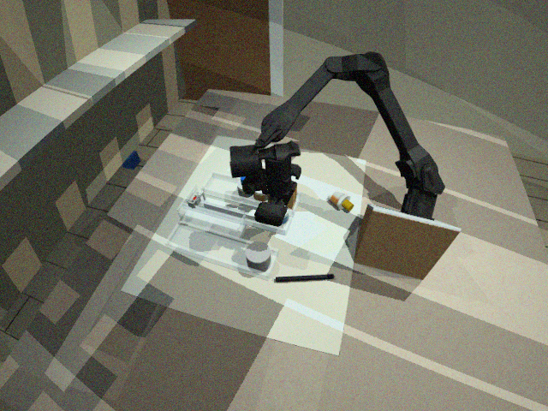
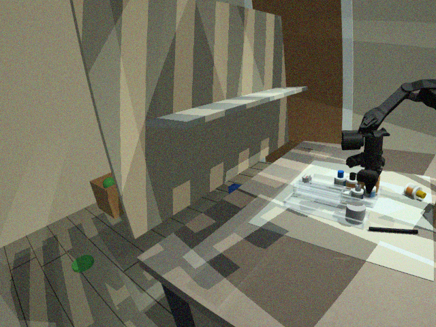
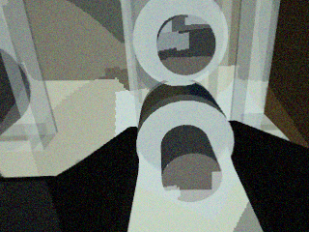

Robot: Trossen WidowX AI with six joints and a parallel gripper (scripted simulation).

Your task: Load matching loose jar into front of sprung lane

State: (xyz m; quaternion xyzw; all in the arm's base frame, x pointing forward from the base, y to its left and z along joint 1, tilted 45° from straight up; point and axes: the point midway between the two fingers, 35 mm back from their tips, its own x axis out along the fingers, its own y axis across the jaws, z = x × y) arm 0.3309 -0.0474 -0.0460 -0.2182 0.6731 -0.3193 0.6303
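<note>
Nearby, a grey tub (image 1: 258,256), black pen (image 1: 304,277) — orange-capped jar (image 1: 341,201) toppled.

gripper (image 1: 271,211) hides held jar; arm (image 2: 405,95) cropped

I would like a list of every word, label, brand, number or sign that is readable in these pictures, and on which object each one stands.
No readable text in any view.
Held jar in the gripper: plain, no label visible.
Jar in the lane: no label visible.
Orange jar lying on its side: no print visible.
Brown board: blank face.
Black pen: too thin to show any marking.
</note>
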